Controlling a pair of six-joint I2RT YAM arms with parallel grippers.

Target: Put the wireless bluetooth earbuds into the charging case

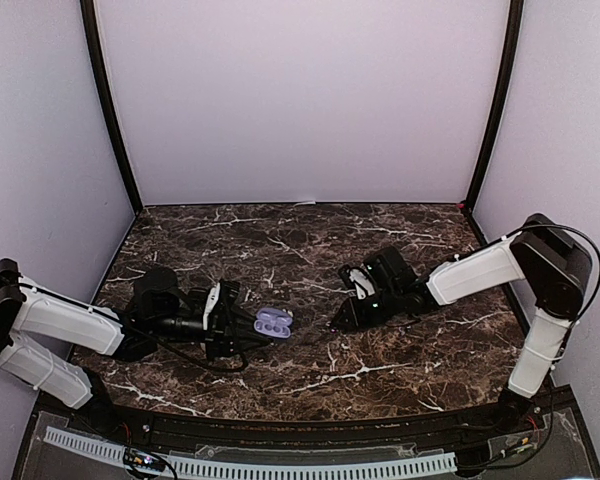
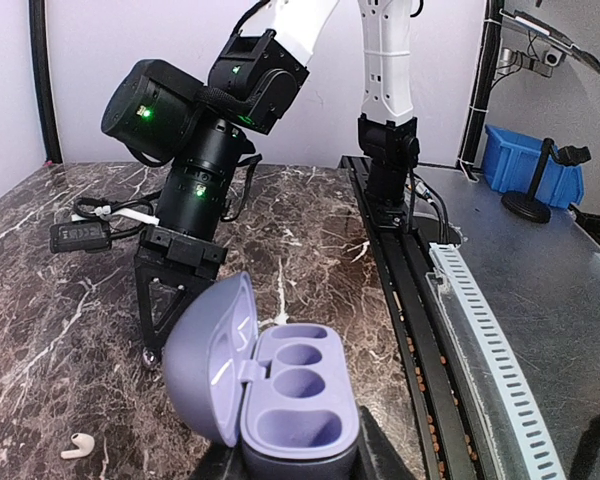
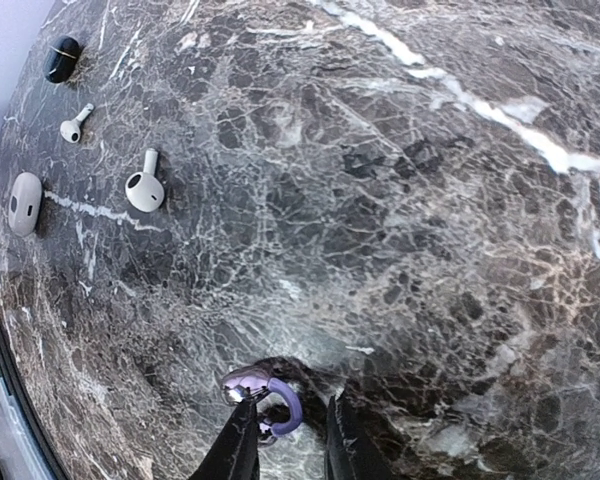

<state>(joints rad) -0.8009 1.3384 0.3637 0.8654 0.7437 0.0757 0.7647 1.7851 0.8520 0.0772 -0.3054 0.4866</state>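
Lilac charging case point(image 2: 300, 405) opens upward, lid point(image 2: 205, 350) leaning back.

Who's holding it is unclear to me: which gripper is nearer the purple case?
Left. The left gripper grips the case at its base. The right gripper stands apart to the case's right, its tips down by a purple earbud on the table.

Overhead camera looks down the table point(image 1: 280, 240); wrist cameras view its marble closely.

A blue bin point(image 2: 510, 160) sits beyond the dark marble table point(image 1: 280, 240).
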